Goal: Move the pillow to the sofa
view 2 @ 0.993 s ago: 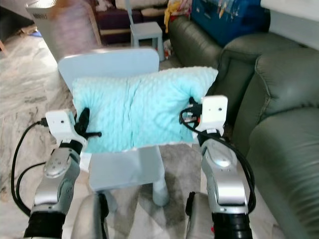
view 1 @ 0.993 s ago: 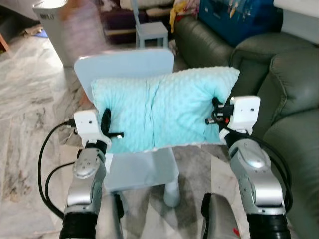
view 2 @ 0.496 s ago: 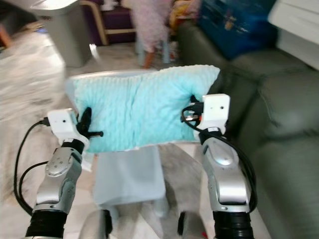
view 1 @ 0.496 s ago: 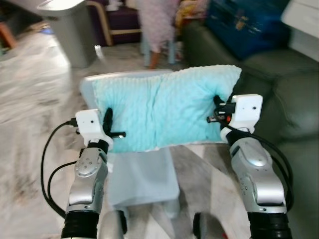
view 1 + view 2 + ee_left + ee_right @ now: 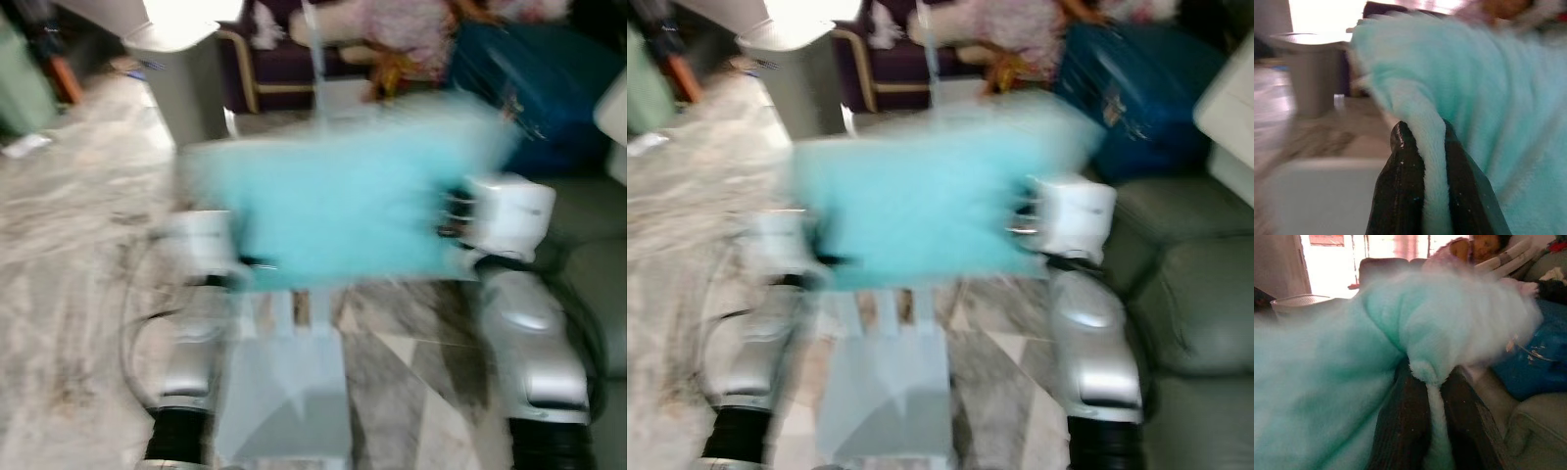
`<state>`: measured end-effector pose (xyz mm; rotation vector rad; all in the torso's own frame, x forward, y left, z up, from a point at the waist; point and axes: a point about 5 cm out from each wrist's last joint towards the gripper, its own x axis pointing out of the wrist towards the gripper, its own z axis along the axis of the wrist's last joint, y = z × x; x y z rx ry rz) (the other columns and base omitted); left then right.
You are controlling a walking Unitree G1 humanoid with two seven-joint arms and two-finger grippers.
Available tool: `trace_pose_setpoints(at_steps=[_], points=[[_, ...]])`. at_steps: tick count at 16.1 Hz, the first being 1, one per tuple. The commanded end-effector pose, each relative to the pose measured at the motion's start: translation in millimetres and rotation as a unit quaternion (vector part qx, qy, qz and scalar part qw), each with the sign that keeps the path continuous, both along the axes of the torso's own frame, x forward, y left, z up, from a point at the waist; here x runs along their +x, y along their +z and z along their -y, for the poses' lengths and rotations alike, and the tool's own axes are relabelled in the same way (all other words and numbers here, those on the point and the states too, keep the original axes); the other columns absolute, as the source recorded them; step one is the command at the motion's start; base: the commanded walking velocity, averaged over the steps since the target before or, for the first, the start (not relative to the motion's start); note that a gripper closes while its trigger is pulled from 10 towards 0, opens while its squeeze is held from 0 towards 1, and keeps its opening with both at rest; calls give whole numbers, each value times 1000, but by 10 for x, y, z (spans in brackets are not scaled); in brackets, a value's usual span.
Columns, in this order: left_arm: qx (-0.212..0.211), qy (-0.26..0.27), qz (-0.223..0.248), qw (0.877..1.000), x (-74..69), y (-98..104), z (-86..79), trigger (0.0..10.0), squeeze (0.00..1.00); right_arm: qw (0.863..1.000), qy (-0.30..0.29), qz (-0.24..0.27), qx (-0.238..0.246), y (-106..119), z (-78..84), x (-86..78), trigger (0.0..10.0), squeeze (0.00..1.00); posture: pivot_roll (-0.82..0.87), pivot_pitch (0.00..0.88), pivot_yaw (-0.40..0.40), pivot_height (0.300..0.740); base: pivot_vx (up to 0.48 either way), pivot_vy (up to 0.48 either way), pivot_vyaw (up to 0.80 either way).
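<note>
Each wrist view shows jaws pinching a pillow edge: left gripper (image 5: 1422, 196), right gripper (image 5: 1432, 431). Head views, blurred, show the pillow (image 5: 338, 201) held between both arms above a chair (image 5: 284, 392), sofa (image 5: 1195, 294) at right.

The pillow (image 5: 343, 206) is a soft, fleecy, pale turquoise cushion, roughly rectangular, with its long side running across the view. It is blurred in the head views. It hangs in the air in front of the robot, upright with its broad face toward the camera, above a pale blue chair (image 5: 284, 392). Its left edge is pinched flat in the left tool (image 5: 1425, 196), and a fold at its right edge is pinched in the right tool (image 5: 1432, 431). The grey-green sofa (image 5: 1185, 294) stands just to its right.
</note>
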<state>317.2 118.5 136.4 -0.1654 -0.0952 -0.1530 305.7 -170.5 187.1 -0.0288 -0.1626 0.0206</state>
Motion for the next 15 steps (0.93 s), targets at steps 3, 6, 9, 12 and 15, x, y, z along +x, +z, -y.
trace_pose_setpoints(at_steps=[3, 6, 9, 12, 15], points=[[11, 48, -8, 999, -18, -40, -322, 10000, 0, 999, 46, 24, 3, 130, -268, 22, 10000, 0, -214, 0, 33, 740, 0, 0, 0], [6, 44, -18, 999, -18, -65, -299, 10000, 0, 999, 46, 25, 4, 138, -263, 20, 10000, 0, -213, 0, 32, 740, 0, 0, 0], [28, 33, -33, 999, -21, -95, -246, 10000, 0, 999, 46, 25, 4, 143, -269, 24, 10000, 0, -212, 0, 33, 740, 0, 0, 0], [26, 36, -44, 998, -10, -100, -226, 10000, 0, 999, 47, 23, 5, 142, -270, 22, 10000, 0, -212, 0, 32, 740, 0, 0, 0], [7, 44, -66, 997, -4, -116, -243, 10000, 0, 998, 50, 22, 5, 133, -285, 12, 10000, 0, -212, 0, 30, 740, 0, 0, 0]])
